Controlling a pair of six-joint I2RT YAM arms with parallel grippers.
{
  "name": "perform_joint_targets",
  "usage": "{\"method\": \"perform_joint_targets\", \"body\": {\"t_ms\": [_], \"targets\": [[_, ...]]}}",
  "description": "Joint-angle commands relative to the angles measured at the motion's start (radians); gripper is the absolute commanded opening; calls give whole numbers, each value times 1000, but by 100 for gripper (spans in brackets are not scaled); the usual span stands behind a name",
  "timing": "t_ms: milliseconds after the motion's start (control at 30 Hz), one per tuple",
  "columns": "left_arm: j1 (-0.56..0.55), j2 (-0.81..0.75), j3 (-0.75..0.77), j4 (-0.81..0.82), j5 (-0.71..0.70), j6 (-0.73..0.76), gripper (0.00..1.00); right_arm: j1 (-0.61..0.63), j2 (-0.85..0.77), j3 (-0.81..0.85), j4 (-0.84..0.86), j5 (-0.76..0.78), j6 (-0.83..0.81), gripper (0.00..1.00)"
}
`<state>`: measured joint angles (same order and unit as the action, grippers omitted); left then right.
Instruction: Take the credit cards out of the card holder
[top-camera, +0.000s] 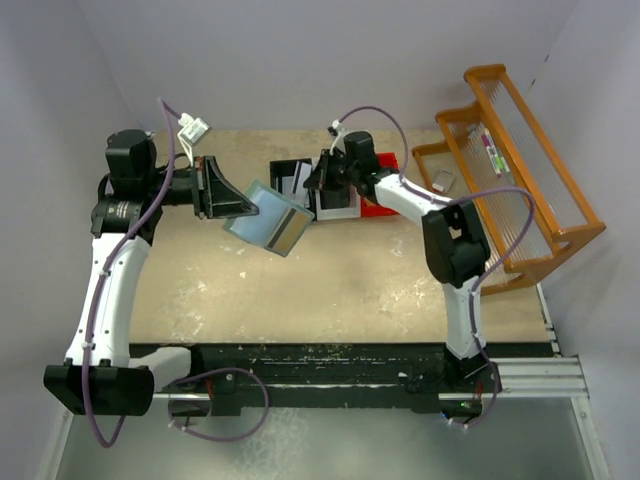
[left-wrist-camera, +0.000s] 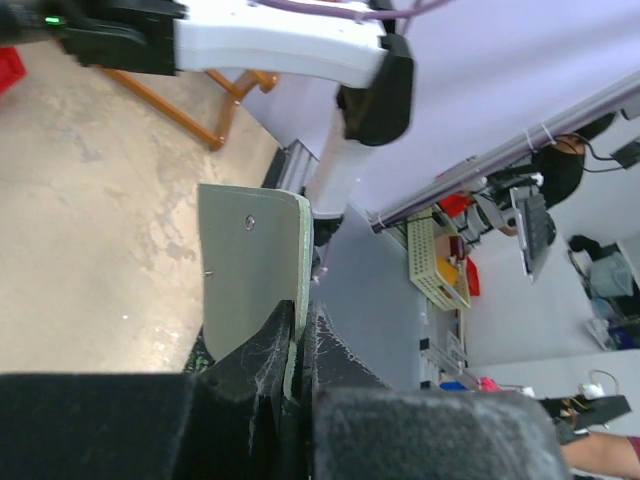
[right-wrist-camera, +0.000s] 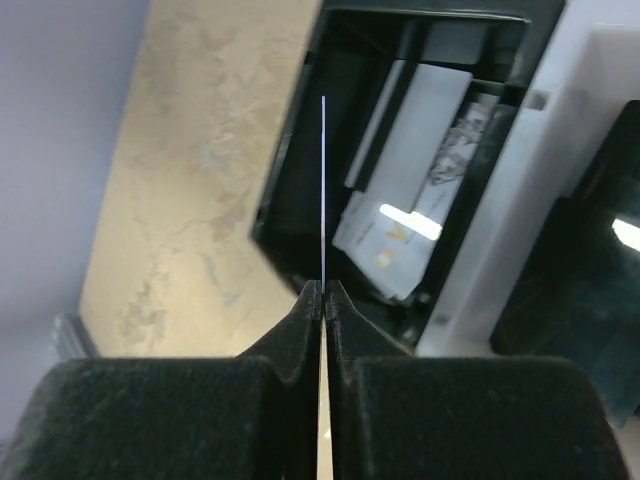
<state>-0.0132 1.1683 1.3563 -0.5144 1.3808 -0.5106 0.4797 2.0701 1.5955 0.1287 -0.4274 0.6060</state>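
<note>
The pale teal card holder (top-camera: 266, 219) hangs open above the table, left of centre. My left gripper (top-camera: 228, 204) is shut on its left panel. In the left wrist view one panel of the card holder (left-wrist-camera: 252, 270) stands up from between the shut fingertips of my left gripper (left-wrist-camera: 298, 322). My right gripper (top-camera: 322, 180) hovers over the black bin (top-camera: 288, 177), shut on a credit card. The right wrist view shows that credit card (right-wrist-camera: 323, 190) edge-on as a thin pale line rising from my right gripper (right-wrist-camera: 324, 290). Pale credit cards (right-wrist-camera: 410, 200) lie in the black bin (right-wrist-camera: 290, 200) below it.
A white bin (top-camera: 336, 205) and a red bin (top-camera: 381, 207) stand right of the black one at the back of the table. An orange wooden rack (top-camera: 520, 170) fills the right side, with a small grey object (top-camera: 445, 181) beside it.
</note>
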Motion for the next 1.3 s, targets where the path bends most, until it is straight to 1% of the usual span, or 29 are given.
{"method": "perform_joint_targets", "body": {"t_ms": [0, 67, 167, 367, 433, 533, 567, 633, 700, 767, 833, 867, 1033, 1133, 1167, 1233, 1267], "targets": [[7, -49, -23, 177, 129, -115, 0, 8, 92, 154, -87, 32, -66, 0], [6, -43, -26, 201, 147, -138, 0, 13, 136, 212, -119, 29, -79, 0], [5, -42, -19, 190, 173, -119, 0, 26, 178, 273, -156, 39, -100, 0], [5, -60, -8, 178, 156, -89, 0, 39, 216, 320, -182, 58, -104, 0], [5, -61, 8, 139, 106, -47, 0, 45, 230, 345, -200, 71, -108, 0], [5, -60, 83, -25, 5, 100, 0, 53, 254, 395, -250, 93, -116, 0], [5, -61, 99, -56, -9, 123, 0, 55, 260, 407, -264, 93, -118, 0], [5, -62, 112, -63, -15, 123, 0, 59, 256, 415, -278, 95, -122, 1], [5, -63, 113, -74, -11, 124, 0, 64, 238, 401, -277, 100, -126, 7], [5, -64, 109, -74, -12, 121, 0, 64, 215, 388, -281, 101, -123, 28], [5, -66, 112, -71, -6, 116, 0, 64, 173, 371, -282, 105, -126, 46], [5, -67, 113, -65, 0, 108, 0, 64, 149, 360, -281, 104, -129, 51], [5, -84, 100, -33, 24, 72, 0, 65, -35, 277, -237, 94, -140, 69], [5, -93, 90, -18, 26, 52, 0, 64, -181, 173, -136, 54, -116, 77], [5, -96, 84, -1, 28, 34, 0, 63, -223, 132, -92, 5, -110, 81], [5, -99, 65, 41, 38, -14, 0, 55, -302, 92, -55, -48, -110, 84], [5, -99, 53, 59, 45, -35, 0, 51, -340, 58, -20, -102, -112, 86]]}}
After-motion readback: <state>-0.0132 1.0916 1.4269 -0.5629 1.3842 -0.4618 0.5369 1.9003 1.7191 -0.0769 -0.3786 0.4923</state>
